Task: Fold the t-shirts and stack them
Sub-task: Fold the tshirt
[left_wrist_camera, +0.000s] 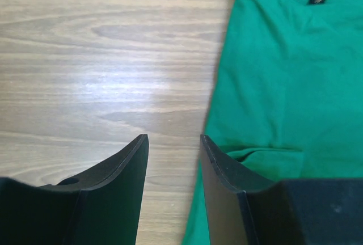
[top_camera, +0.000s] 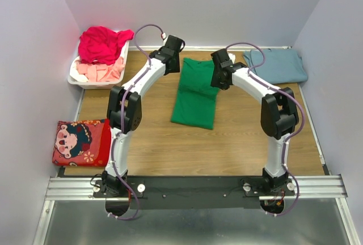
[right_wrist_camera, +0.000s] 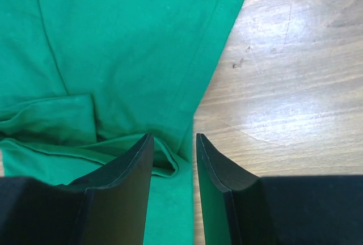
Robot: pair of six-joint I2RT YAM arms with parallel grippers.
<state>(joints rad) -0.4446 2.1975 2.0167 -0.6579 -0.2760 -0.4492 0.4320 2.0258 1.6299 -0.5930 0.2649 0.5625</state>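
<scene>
From above, the green t-shirt (top_camera: 195, 94) lies folded in a long strip in the middle of the wooden table (top_camera: 153, 143). A blue-grey t-shirt (top_camera: 276, 65) sits folded in the far right corner. Only the wrist views show the pincers well. The left gripper (left_wrist_camera: 173, 137) is partly open beside the green shirt's edge. The right gripper (right_wrist_camera: 173, 135) is partly open over its sleeve. Both hold nothing.

Bright green t-shirt (top_camera: 195, 94) on pale wood-grain table (top_camera: 238, 137); blue-grey t-shirt (top_camera: 276, 65) at far right corner. Magenta-red t-shirt (top_camera: 102, 43) and pale pink t-shirt (top_camera: 102, 72) in white basket (top_camera: 85, 84). Red cartoon-print cloth (top_camera: 82, 142) at left edge.
</scene>
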